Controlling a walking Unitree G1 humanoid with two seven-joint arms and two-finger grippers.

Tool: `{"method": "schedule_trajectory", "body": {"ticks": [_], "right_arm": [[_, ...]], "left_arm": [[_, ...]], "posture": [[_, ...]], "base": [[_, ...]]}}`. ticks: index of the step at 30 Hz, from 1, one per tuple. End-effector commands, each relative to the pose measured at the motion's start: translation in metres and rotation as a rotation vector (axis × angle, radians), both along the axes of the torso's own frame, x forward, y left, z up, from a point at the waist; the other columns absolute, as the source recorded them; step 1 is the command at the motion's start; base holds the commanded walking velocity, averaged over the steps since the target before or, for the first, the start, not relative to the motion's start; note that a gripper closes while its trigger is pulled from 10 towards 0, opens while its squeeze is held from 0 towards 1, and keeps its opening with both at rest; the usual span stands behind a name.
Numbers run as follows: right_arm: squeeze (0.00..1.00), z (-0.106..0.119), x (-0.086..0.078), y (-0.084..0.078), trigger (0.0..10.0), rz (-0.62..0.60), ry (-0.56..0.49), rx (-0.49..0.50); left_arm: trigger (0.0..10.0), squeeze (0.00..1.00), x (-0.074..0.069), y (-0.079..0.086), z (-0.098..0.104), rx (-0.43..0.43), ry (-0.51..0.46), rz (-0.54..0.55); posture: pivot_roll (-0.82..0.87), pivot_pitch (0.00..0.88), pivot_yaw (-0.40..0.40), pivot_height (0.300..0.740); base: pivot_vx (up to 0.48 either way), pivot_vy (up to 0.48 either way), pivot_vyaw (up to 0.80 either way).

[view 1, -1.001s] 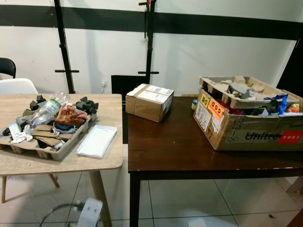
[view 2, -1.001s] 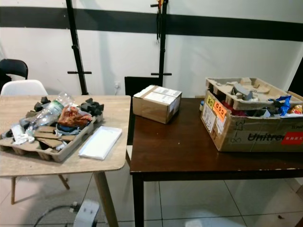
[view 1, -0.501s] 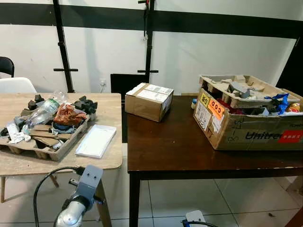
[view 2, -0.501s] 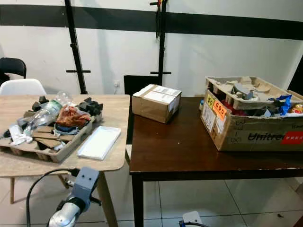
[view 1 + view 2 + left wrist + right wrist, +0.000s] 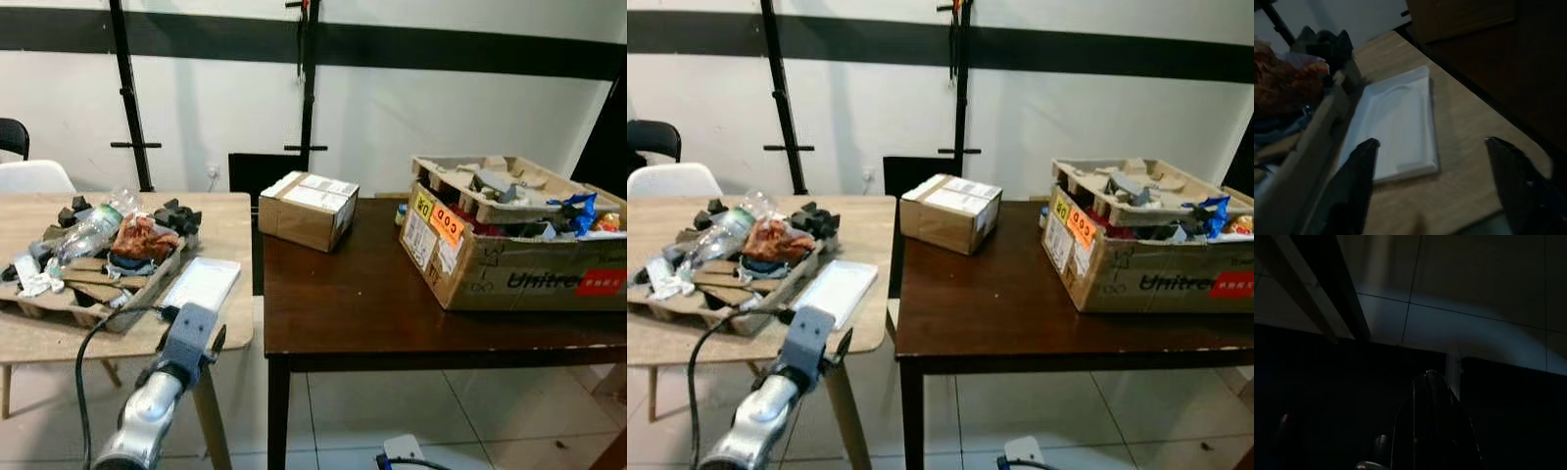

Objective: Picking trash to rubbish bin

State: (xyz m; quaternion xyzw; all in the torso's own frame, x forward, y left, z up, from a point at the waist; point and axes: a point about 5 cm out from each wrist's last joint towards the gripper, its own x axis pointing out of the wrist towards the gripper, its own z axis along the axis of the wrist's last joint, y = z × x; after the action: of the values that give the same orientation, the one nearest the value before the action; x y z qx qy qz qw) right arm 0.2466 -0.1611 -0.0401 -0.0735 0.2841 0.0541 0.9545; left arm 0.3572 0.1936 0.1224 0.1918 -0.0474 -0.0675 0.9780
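Observation:
A pulp tray [image 5: 59, 299] on the light wooden table [image 5: 230, 235] holds trash: a clear plastic bottle [image 5: 93, 227], an orange-red wrapper [image 5: 140, 238], black foam pieces [image 5: 176, 215] and cardboard scraps. A flat white plastic lid [image 5: 201, 284] lies beside it. My left arm [image 5: 181, 343] rises at the table's front edge. Its gripper [image 5: 1431, 143] is open, just above and short of the white lid [image 5: 1396, 125], holding nothing. In the dark right wrist view, one black finger [image 5: 1432, 426] hangs over the floor tiles.
A dark brown table [image 5: 392, 294] stands to the right, carrying a small sealed carton [image 5: 309, 211] and a large cardboard box [image 5: 509, 264] full of trash. Black stand poles [image 5: 127, 98] line the wall. A white chair [image 5: 29, 176] sits behind the light table.
My left arm has come up from the bottom edge of the view to the front edge of the light table. The things on both tables have not moved.

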Motion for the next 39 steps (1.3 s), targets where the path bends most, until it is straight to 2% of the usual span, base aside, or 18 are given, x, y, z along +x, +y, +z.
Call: {"method": "schedule_trajectory", "body": {"ticks": [1,6,7,10,11,12,14,24,29,34,35,36,39], "right_arm": [[0.00,0.000,0.000,0.001,10.0,-0.013,0.004,0.012],[0.00,0.001,0.003,0.003,10.0,-0.009,-0.002,0.015],[0.00,0.002,0.003,0.004,10.0,-0.007,-0.005,0.016],[0.00,0.002,0.004,0.005,10.0,-0.005,-0.006,0.017],[0.00,0.003,0.004,0.006,10.0,-0.003,-0.009,0.017],[0.00,0.003,0.005,0.006,10.0,-0.003,-0.011,0.017],[0.00,0.003,0.005,0.006,10.0,-0.004,-0.013,0.018],[0.00,0.003,0.003,0.002,10.0,-0.018,-0.024,0.020],[0.00,0.002,0.001,0.000,10.0,-0.026,-0.028,0.019],[0.00,0.003,0.001,0.000,10.0,-0.031,-0.035,0.018],[0.00,0.004,0.002,-0.001,10.0,-0.033,-0.039,0.018],[0.00,0.004,0.002,-0.001,10.0,-0.033,-0.039,0.018],[0.00,0.004,0.002,-0.002,10.0,-0.037,-0.043,0.016]], "left_arm": [[10.0,1.00,0.003,0.006,-0.004,0.046,0.060,0.016],[10.0,1.00,0.012,0.013,0.004,0.071,0.101,0.038],[10.0,1.00,0.014,0.015,0.005,0.111,0.123,0.049],[10.0,1.00,0.016,0.018,0.006,0.137,0.137,0.054],[10.0,0.81,0.017,0.019,0.008,0.155,0.148,0.058],[10.0,0.00,0.019,0.021,0.010,0.181,0.155,0.059],[10.0,0.00,0.022,0.022,0.013,0.236,0.169,0.047],[10.0,0.00,0.028,0.027,0.025,0.320,0.177,0.052],[10.0,0.00,0.032,0.027,0.032,0.414,0.185,0.039],[10.0,0.00,0.034,0.031,0.035,0.371,0.210,0.069],[10.0,0.00,0.034,0.033,0.034,0.303,0.237,0.085],[10.0,0.00,0.034,0.033,0.034,0.303,0.237,0.085],[10.0,0.00,0.033,0.033,0.030,0.186,0.280,0.092]], "posture": [[0.02,0.062,-0.036,0.740],[0.02,0.075,-0.038,0.740],[0.01,0.087,-0.039,0.740],[0.01,0.087,-0.039,0.740],[0.01,0.097,-0.037,0.740],[0.01,0.106,-0.036,0.740],[0.00,0.109,-0.035,0.740],[-0.01,0.165,-0.026,0.740],[-0.02,0.179,-0.022,0.740],[-0.04,0.174,-0.019,0.740],[-0.04,0.176,-0.018,0.740],[-0.04,0.176,-0.018,0.740],[-0.04,0.175,-0.017,0.740]], "base": [[0.000,0.000,0.00],[0.000,0.000,0.00],[0.000,0.000,0.00],[0.000,0.000,0.00],[0.000,0.000,0.00],[0.000,0.000,0.00],[0.000,0.000,0.00],[0.000,0.000,0.00],[0.000,0.000,0.00],[0.000,0.000,0.00],[0.000,0.000,0.00],[0.000,0.000,0.00],[0.000,0.000,0.00]]}}
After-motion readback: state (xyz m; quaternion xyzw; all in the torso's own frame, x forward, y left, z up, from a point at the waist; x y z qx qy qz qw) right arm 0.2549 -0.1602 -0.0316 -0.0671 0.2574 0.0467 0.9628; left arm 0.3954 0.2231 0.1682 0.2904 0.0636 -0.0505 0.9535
